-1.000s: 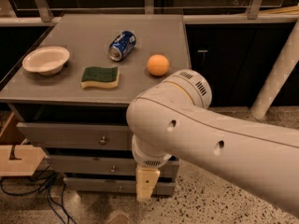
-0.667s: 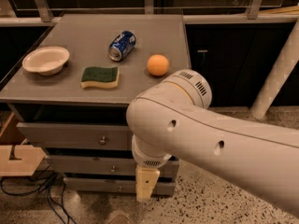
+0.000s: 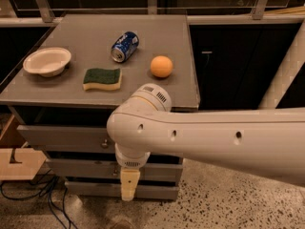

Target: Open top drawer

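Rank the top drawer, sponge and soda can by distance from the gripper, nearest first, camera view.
The gripper hangs low in front of the lower drawers.
1. top drawer: just above and behind it, to the left.
2. sponge: on the tabletop, near its front edge.
3. soda can: farther back on the tabletop.

End effector low (open floor beside)
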You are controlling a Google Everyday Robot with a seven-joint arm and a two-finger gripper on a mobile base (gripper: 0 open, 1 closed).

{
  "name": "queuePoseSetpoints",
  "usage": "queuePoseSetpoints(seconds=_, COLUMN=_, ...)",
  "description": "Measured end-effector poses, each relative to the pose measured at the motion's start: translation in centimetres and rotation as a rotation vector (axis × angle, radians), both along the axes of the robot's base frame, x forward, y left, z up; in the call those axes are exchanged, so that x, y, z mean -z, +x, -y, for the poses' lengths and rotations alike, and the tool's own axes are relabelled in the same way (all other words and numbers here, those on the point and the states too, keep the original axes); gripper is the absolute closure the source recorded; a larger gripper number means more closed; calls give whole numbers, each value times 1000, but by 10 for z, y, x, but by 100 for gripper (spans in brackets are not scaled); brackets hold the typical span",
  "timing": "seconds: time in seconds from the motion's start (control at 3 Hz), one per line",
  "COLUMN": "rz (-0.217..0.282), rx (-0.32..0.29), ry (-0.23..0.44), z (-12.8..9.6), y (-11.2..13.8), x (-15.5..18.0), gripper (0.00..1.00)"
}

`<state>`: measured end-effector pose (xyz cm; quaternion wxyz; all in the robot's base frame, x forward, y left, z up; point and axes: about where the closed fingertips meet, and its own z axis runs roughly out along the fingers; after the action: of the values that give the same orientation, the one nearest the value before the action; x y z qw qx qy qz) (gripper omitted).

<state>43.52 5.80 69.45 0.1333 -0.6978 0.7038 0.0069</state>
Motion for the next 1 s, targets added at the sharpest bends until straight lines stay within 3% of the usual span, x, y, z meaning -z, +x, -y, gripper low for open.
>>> queuePoseSetpoints(seconds=0.67, rz=6, rx=26, ry=-12, z=-1, y=12, x=7, gripper=0)
queuePoseSetpoints(seconds=1.0, rz=13, rx=56, ry=-35, z=0, y=38, x=19, gripper=0)
